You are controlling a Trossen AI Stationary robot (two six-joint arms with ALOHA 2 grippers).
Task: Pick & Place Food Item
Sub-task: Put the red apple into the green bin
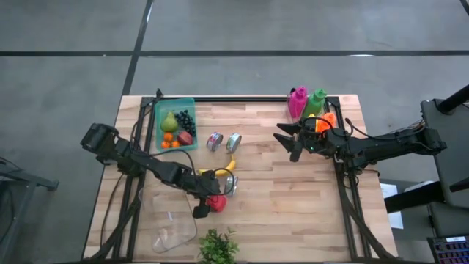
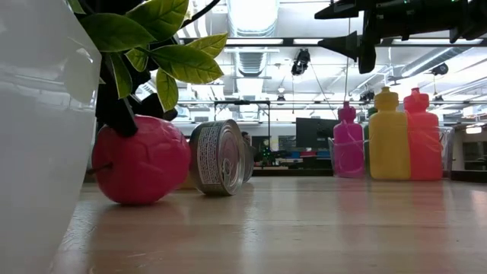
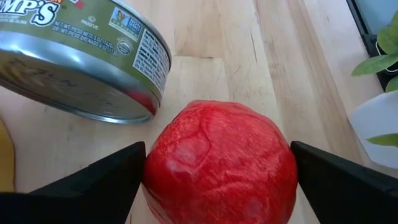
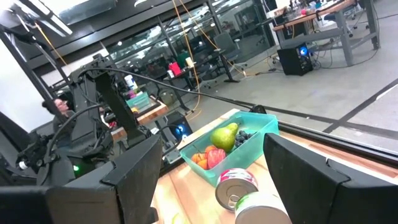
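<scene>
A red apple (image 1: 218, 203) lies on the wooden table near its front middle; it also shows in the low view (image 2: 141, 160) and in the left wrist view (image 3: 217, 165). My left gripper (image 1: 208, 203) is open around it. A tin can (image 1: 233, 185) lies on its side just beyond the apple, and a banana (image 1: 229, 166) lies behind the can. A teal tray (image 1: 163, 110) at the far left holds a pear, grapes and other fruit. My right gripper (image 1: 288, 142) hangs open and empty above the table's far right part. My left gripper has the apple between its two fingers, one finger (image 3: 99, 180) on the apple's one side (image 3: 152, 168) and the other finger (image 3: 336, 180) on the opposite side. The fingers slant down from the table's left. The apple's underside rests on the table (image 2: 137, 199).
Two more cans (image 1: 223, 141) lie by the tray. Pink, green and orange bottles (image 1: 308, 104) stand at the far right. A clear plastic container (image 1: 176, 231) and a potted plant (image 1: 218, 248) stand at the front edge, close to the apple. Bare wood lies at the front right.
</scene>
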